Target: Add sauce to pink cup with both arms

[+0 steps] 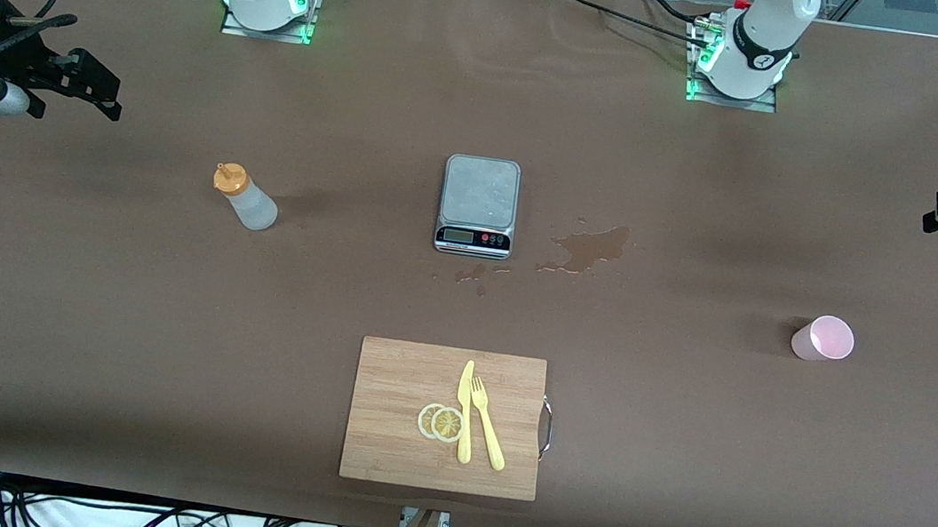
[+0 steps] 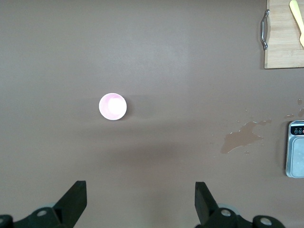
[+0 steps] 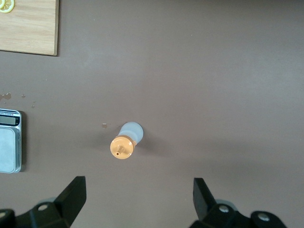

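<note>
Right gripper (image 3: 135, 202), jaws wide and empty, hangs above the upright sauce (image 3: 126, 141) beside the scale (image 1: 478, 205), while left gripper (image 2: 140, 204), equally open, overlooks the pink cup (image 2: 112, 106).

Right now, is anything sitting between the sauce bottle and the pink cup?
Yes. The kitchen scale and a liquid spill lie on the table between the sauce bottle and the pink cup.

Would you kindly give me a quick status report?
Both end effectors, left and right, open, high, empty. Sauce bottle, pink cup untouched. Nothing obstructing.
</note>
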Controlling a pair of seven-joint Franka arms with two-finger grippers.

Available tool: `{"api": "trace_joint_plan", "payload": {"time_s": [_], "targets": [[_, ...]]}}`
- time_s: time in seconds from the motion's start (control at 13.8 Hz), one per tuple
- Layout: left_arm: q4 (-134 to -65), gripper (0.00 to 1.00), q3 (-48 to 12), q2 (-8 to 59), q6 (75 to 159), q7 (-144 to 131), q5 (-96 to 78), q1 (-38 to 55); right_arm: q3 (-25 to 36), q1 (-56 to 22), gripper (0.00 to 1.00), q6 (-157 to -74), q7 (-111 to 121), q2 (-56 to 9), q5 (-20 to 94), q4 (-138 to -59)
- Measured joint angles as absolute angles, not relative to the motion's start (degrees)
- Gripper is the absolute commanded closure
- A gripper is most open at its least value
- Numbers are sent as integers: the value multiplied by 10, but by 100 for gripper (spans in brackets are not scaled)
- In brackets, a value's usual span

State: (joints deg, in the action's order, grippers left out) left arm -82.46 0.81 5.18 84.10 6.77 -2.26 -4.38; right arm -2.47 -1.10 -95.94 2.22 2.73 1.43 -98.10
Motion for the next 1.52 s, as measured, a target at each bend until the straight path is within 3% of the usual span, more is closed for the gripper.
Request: {"api": "trace_joint_plan", "payload": {"time_s": [0.65, 1.01, 1.52], "targets": [[-825, 0, 11, 55, 841, 67, -23, -71, -25, -11, 0, -959, 22, 27, 14, -981], [-829, 0, 12, 96, 846, 68, -23, -103, -25, -11, 0, -959, 22, 27, 14, -981], [-877, 0, 13, 174, 973, 68, -23, -135, -25, -11, 0, -959, 22, 27, 14, -981]]}}
